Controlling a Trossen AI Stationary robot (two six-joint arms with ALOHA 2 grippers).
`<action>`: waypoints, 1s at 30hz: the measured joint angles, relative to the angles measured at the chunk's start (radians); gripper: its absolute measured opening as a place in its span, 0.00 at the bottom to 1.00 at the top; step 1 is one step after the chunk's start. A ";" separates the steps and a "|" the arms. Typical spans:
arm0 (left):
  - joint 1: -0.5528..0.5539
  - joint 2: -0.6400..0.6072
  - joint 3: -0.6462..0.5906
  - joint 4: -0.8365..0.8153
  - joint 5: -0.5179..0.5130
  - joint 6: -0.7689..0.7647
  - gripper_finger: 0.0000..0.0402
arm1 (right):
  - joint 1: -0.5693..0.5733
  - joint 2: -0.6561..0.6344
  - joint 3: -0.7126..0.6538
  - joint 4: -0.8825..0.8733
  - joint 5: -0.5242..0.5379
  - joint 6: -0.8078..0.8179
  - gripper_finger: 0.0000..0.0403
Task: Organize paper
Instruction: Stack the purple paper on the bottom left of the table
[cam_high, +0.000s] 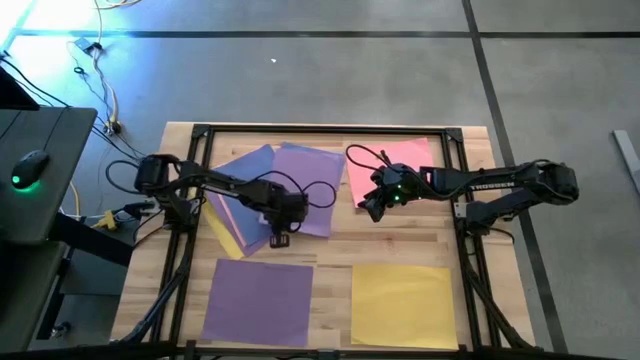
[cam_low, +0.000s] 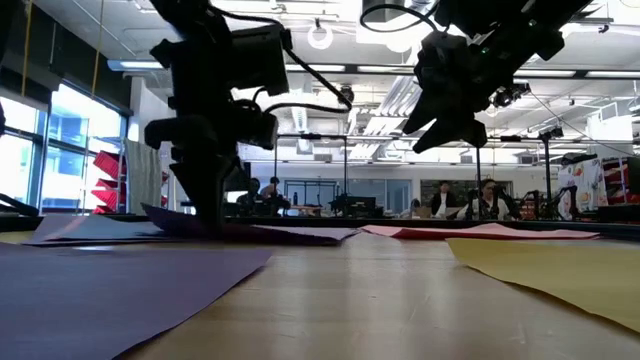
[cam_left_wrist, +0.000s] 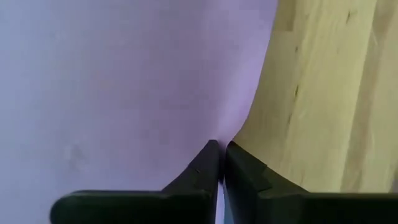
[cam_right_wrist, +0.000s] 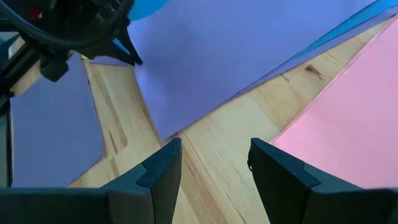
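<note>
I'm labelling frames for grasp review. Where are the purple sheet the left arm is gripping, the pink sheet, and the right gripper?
purple sheet (cam_high: 305, 185): high view, its bare middle.
pink sheet (cam_high: 410, 160): high view, its uncovered far part.
right gripper (cam_right_wrist: 214, 165): right wrist view, midway between the open jaws.

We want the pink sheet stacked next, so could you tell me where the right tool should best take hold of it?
Probably at the pink sheet's bare corner nearest the right tool, which hangs open above the wood beside it. The sheet lies flat on the table, so coming down over that free edge, away from the purple pile, seems safest.
</note>
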 joint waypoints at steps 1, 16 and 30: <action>0.000 -0.021 0.000 -0.006 -0.001 -0.020 0.00 | 0.000 0.000 0.000 0.001 0.000 0.000 0.42; -0.062 -0.537 0.000 0.047 -0.056 -0.403 0.00 | 0.000 0.000 0.000 0.060 -0.009 -0.006 0.42; -0.639 -0.796 -0.011 0.419 -0.804 -0.797 0.00 | 0.017 0.000 0.000 0.176 -0.087 -0.039 0.42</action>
